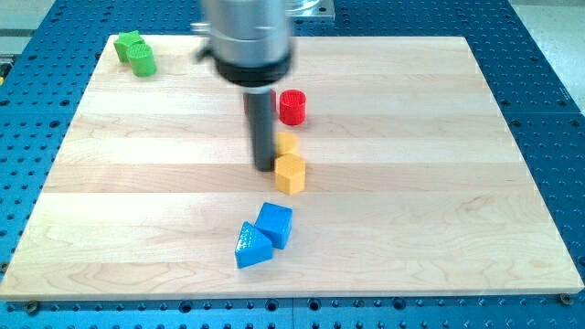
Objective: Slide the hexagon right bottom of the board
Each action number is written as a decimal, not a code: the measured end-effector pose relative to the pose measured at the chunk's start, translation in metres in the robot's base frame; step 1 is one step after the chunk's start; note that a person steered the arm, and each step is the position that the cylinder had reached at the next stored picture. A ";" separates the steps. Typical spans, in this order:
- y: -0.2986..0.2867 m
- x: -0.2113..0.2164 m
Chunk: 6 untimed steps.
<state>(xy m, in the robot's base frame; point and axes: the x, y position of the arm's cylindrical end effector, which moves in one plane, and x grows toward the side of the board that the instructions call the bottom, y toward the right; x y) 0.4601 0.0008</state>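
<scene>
A yellow hexagon block [291,173] sits near the board's middle. A second yellow block [288,143] stands just above it, partly hidden by the rod. My tip [264,166] rests on the board right beside the hexagon's left side, close to touching it. A red cylinder [292,107] stands above the yellow blocks, to the right of the rod.
A blue cube [274,224] and a blue triangular block [251,246] lie together below the hexagon. Two green blocks [135,53] sit at the board's top left corner. The wooden board [457,183] lies on a blue perforated table.
</scene>
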 end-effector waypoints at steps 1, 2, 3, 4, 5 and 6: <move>0.067 0.040; 0.049 0.028; -0.002 0.027; -0.008 0.053; 0.102 0.071; 0.155 0.080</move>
